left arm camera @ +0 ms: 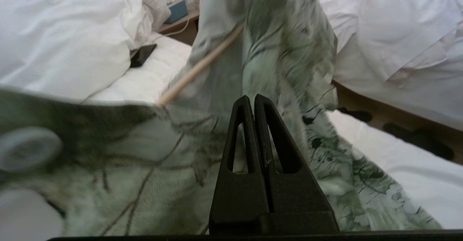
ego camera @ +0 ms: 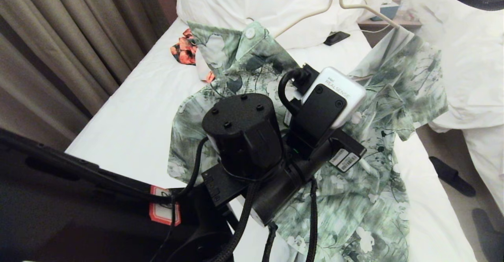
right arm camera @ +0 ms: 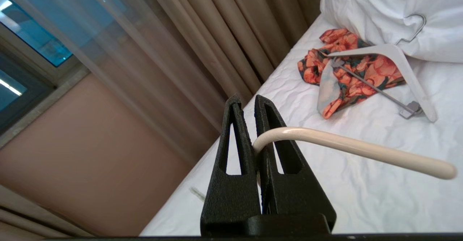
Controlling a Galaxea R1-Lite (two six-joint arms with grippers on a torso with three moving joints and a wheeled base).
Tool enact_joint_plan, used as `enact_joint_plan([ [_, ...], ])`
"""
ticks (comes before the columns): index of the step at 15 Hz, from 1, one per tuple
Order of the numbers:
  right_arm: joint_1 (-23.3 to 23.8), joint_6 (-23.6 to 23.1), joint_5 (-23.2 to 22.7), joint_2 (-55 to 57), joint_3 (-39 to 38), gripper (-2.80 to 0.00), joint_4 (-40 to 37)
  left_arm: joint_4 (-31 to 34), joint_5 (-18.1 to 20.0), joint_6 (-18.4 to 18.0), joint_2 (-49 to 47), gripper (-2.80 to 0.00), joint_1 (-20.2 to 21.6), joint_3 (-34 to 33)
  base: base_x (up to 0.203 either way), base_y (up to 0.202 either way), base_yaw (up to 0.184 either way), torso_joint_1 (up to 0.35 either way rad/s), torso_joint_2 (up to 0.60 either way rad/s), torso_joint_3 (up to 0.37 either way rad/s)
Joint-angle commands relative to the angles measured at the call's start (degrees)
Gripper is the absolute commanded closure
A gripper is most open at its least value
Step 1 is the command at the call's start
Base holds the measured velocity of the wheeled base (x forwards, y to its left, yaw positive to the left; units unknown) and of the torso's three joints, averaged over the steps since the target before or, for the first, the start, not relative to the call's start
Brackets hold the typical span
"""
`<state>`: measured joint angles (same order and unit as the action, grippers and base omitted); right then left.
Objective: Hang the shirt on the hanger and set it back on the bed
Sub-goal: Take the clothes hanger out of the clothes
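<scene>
Beige curtains and a window were seen along 1 side of the bed [ego camera: 130, 108], whose white sheet carried everything of interest. With the bed's pillows [ego camera: 252, 2] taken as the landmark, the shirt [ego camera: 354, 199] was held partly lifted just in front of them, its collar end toward the pillows and its hem trailing away from them onto the sheet. The hanger [ego camera: 315, 12] was raised above the shirt, hook uppermost against the pillows, its long axis running across the bed; 1 shoulder was already inside the shirt's sleeve side away from the curtains, the other shoulder's end was also covered by the shirt.

The left end effector [left arm camera: 254, 101] was closed, fingertips pressed together, apparently pinching shirt fabric near the collar, though the pinch itself could not be confirmed. The right end effector [right arm camera: 249, 105] was clamped on the hanger's cream wire at a bend.

The curtain-side hanger shoulder was judged to run into the shirt by the collar held by the left end effector, which was the nearer arm for drawing fabric over it. Beside the pillows an orange garment [right arm camera: 347, 62] and a white clip hanger [right arm camera: 401, 63] lay unused.
</scene>
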<state>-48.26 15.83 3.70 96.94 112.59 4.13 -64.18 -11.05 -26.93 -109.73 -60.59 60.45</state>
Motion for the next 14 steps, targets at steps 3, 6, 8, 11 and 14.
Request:
enact_joint_plan([
  [3,0.0,0.5,-0.1,-0.2,0.0,0.00,0.0,-0.9,-0.1,-0.5,-1.1,-2.80,-0.1,-0.4,0.000,0.000,0.000,0.000,0.00,0.000],
  [6,0.0,0.8,-0.8,-0.3,0.0,0.00,-0.1,-2.7,-0.2,-1.1,-1.3,-2.80,-0.1,-0.1,0.000,0.000,0.000,0.000,0.00,0.000],
  [8,-0.1,0.9,-0.8,-0.4,0.0,0.00,-0.1,-4.0,-0.2,-1.2,-2.0,-2.80,-0.1,0.4,0.000,0.000,0.000,0.000,0.00,0.000],
  [11,0.0,0.9,-0.8,-0.3,0.0,0.00,0.0,-4.2,-0.2,-1.7,-1.7,-2.80,-0.3,0.5,0.000,0.000,0.000,0.000,0.00,0.000],
  [14,0.0,0.9,-0.9,-0.4,0.0,0.00,0.0,-4.0,-0.1,-1.6,-1.2,-2.80,-0.5,0.4,0.000,0.000,0.000,0.000,0.00,0.000],
])
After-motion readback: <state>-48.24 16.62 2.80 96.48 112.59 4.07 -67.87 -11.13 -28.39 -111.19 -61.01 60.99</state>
